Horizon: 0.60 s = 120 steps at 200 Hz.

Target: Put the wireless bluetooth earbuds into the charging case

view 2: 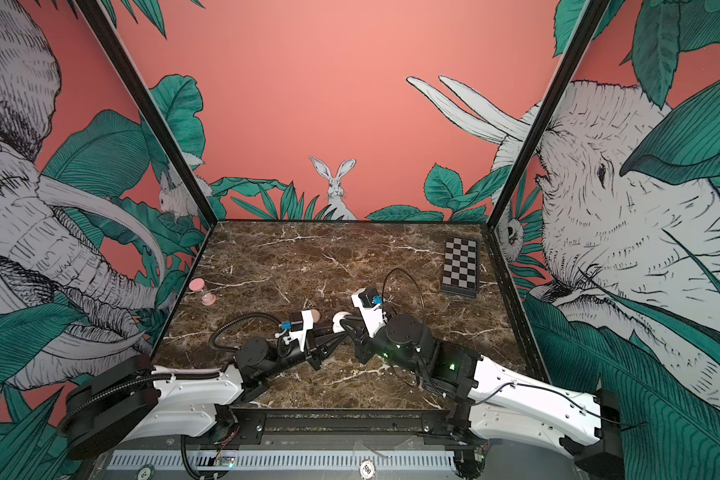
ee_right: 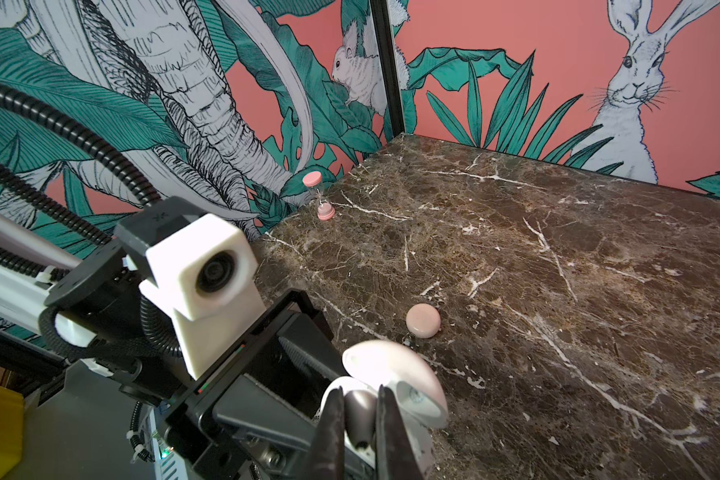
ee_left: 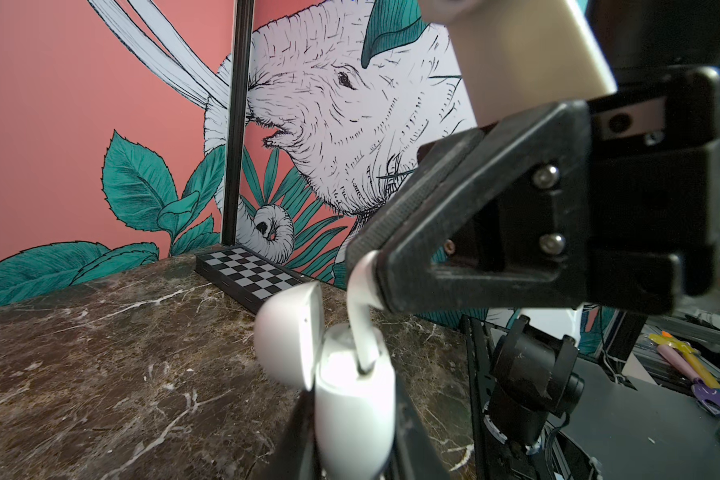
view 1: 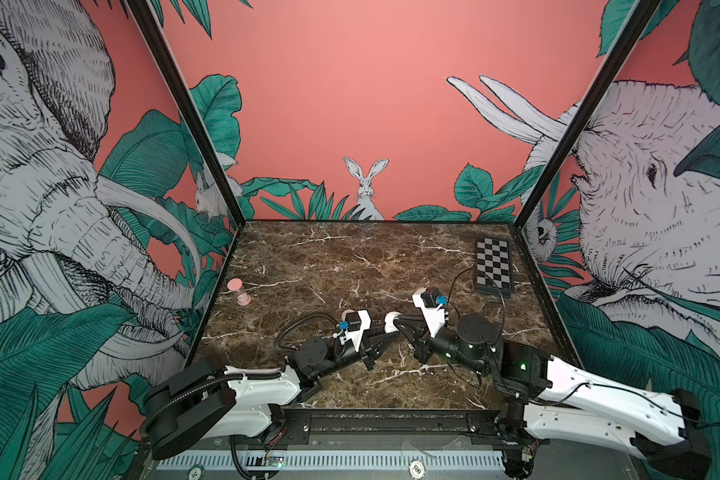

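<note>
My left gripper (ee_left: pixel 354 440) is shut on the white charging case (ee_left: pixel 354 407), which it holds well above the marble with its lid (ee_left: pixel 287 332) swung open. My right gripper (ee_right: pixel 360 432) is shut on one of the wireless bluetooth earbuds (ee_left: pixel 360 316). It pinches the bud's head, and the stem points down with its tip inside a well of the case. In both top views the two grippers meet tip to tip at the case (view 1: pixel 391 322) near the table's middle front. No other earbud shows.
A small round pink case (ee_right: pixel 423 320) lies shut on the marble just beyond the left wrist. A pink hourglass (view 1: pixel 238 291) stands by the left wall. A folded chessboard (view 1: pixel 493 264) lies at the back right.
</note>
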Tool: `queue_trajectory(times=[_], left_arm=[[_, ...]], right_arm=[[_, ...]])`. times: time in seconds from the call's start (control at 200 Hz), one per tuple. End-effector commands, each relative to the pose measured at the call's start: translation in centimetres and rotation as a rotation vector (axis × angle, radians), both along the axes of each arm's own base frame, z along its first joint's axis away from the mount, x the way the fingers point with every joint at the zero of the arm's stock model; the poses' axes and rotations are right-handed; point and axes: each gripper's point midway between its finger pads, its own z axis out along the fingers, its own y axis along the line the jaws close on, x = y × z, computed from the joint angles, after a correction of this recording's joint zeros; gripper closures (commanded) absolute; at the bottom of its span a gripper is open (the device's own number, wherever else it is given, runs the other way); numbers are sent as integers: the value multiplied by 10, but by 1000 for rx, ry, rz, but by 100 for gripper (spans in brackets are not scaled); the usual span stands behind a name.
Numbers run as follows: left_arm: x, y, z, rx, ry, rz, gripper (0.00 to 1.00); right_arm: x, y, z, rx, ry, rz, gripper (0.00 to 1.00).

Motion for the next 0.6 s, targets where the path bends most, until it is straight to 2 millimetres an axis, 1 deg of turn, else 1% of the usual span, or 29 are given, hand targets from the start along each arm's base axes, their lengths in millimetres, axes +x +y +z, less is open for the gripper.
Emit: queue_trajectory(times=[0.0, 0.24, 0.45, 0.595], left_arm=[[-7, 13, 34, -107, -90, 0, 100], [-14, 13, 37, -112, -110, -29, 100], [-19, 14, 37, -105, -141, -47, 100], [-23, 14, 36, -94, -167, -59, 100]], right_arm=[[-2, -6, -9, -54, -1, -3, 100], [-1, -6, -8, -60, -8, -1, 100], [-2, -8, 0, -43, -21, 0, 100], [-2, -8, 2, -41, -23, 1, 100]])
